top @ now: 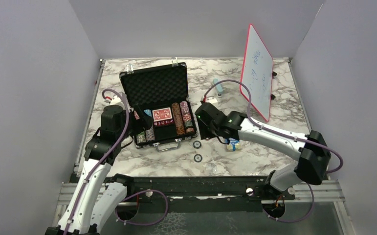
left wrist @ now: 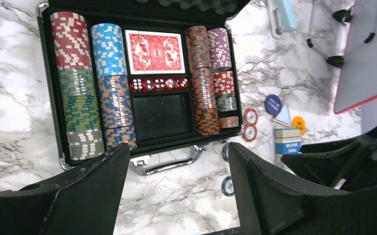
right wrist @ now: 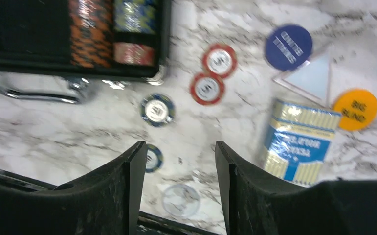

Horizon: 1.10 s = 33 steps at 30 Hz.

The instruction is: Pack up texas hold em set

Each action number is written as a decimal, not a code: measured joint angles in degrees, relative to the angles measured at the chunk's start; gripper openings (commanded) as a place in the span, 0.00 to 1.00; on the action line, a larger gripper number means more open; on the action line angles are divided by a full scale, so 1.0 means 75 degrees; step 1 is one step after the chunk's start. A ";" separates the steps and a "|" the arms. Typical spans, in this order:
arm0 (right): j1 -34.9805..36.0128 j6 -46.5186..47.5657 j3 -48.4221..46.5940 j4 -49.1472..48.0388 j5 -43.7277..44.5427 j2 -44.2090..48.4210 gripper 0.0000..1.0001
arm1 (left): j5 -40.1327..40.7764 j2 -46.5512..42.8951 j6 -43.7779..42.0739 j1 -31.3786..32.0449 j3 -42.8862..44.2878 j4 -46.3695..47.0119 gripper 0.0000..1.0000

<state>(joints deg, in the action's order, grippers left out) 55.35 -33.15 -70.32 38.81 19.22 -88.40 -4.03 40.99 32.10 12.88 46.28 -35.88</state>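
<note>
Left fingers (left wrist: pixel 78 196) and right fingers (right wrist: pixel 103 196) wide, empty; black briefcase (top: pixel 157 88) open, striped chips (left wrist: pixel 78 98) inside.

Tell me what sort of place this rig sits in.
Probably a lab test booth, not a home: plain grey panels wall in the marble-patterned tabletop on three sides, a metal mounting rail runs along its near edge, and a red-framed whiteboard stands at the back.
</note>
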 measured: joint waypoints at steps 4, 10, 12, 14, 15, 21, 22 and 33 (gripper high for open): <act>-0.0052 -0.0096 0.0985 -0.0015 0.0169 0.0592 0.61 | -0.0160 -0.0370 0.0388 0.0000 0.0000 -0.0149 0.77; -0.0090 -0.0108 0.1521 -0.0105 0.0207 0.0525 0.61 | -0.0230 -0.0740 0.0863 0.0000 0.0000 -0.0358 0.77; -0.0090 -0.0099 0.1518 -0.0216 0.0198 0.0420 0.61 | -0.0233 -0.0793 0.1023 0.0000 -0.0003 -0.0425 0.77; -0.0090 -0.0076 0.1518 -0.0309 0.0149 0.0332 0.61 | -0.0230 -0.0868 0.1172 0.0000 -0.0020 -0.0437 0.77; -0.0090 -0.0055 0.1518 -0.0373 0.0108 0.0297 0.61 | -0.0230 -0.0909 0.1227 0.0000 -0.0038 -0.0440 0.77; -0.0090 0.0090 0.1515 -0.0694 -0.0221 -0.0108 0.60 | -0.0227 -0.1113 0.1405 0.0000 -0.0064 -0.0484 0.77; -0.0090 0.0117 0.1515 -0.0714 -0.0291 -0.0195 0.59 | -0.0227 -0.1125 0.1413 0.0000 -0.0064 -0.0487 0.77; -0.0090 0.0175 0.1291 -0.0833 -0.0545 -0.0682 0.60 | -0.0405 -0.1335 0.1466 0.0000 -0.0216 -0.0493 0.77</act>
<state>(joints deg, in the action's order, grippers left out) 54.68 -31.83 -60.64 32.56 15.14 -93.51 -7.07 30.98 43.09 12.88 44.66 -39.57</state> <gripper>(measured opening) 0.598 0.767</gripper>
